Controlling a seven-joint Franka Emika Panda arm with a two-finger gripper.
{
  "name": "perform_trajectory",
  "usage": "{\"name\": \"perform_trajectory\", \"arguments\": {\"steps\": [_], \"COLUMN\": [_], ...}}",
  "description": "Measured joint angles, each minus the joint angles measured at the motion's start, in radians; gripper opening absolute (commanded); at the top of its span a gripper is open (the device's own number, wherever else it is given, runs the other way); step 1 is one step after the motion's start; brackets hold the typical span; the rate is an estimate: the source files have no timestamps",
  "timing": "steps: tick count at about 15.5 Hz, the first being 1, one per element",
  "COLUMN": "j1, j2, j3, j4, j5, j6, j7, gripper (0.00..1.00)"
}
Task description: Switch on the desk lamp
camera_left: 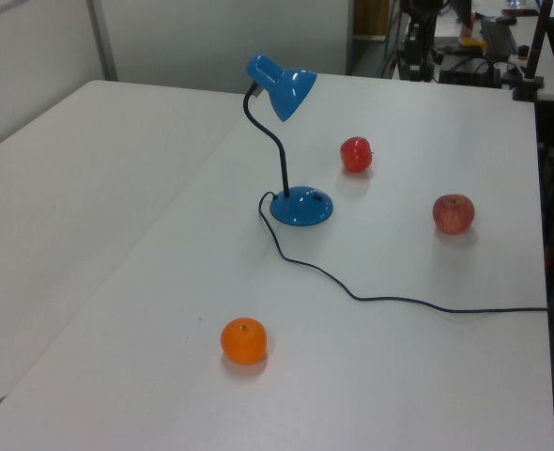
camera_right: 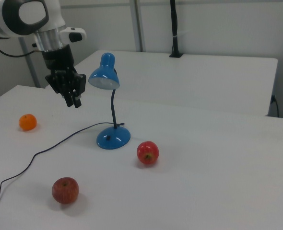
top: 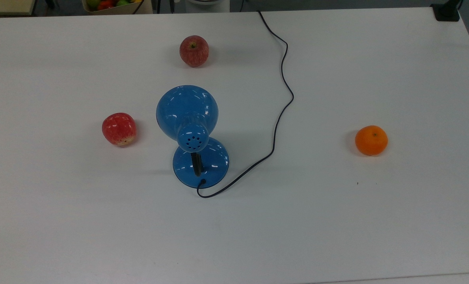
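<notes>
At about three o'clock of the hand (camera_right: 75, 99) in the right view stands the desk lamp (camera_right: 109, 106), apart; whether the empty hand's fingers are parted, I cannot tell.

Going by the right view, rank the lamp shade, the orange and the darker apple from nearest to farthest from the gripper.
1. Lamp shade, just to the right view's right of the gripper.
2. Orange, lower toward the right view's left, on the table.
3. Darker apple, far below, near the bottom edge.

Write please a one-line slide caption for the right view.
Gripper hangs above the table beside a blue desk lamp, among two apples and an orange.
</notes>
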Motion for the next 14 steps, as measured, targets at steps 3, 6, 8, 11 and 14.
{"name": "perform_trajectory", "arguments": {"steps": [3,6,8,11,14], "j1": [0.000,0.000,0.001,0.003,0.005], "j2": [0.000,0.001,0.007,0.032,0.062], "j3": [0.000,0.000,0.001,0.003,0.006], "j4": [0.000,0.000,-0.002,-0.014,-0.065], "j5": [0.000,0.000,0.000,0.000,0.000], "j6": [0.000,0.001,0.021,0.071,0.164], "j7": [-0.028,-0.048,-0.054,-0.055,-0.055], "gripper": [0.00,0.00,0.00,0.00,0.00]}}
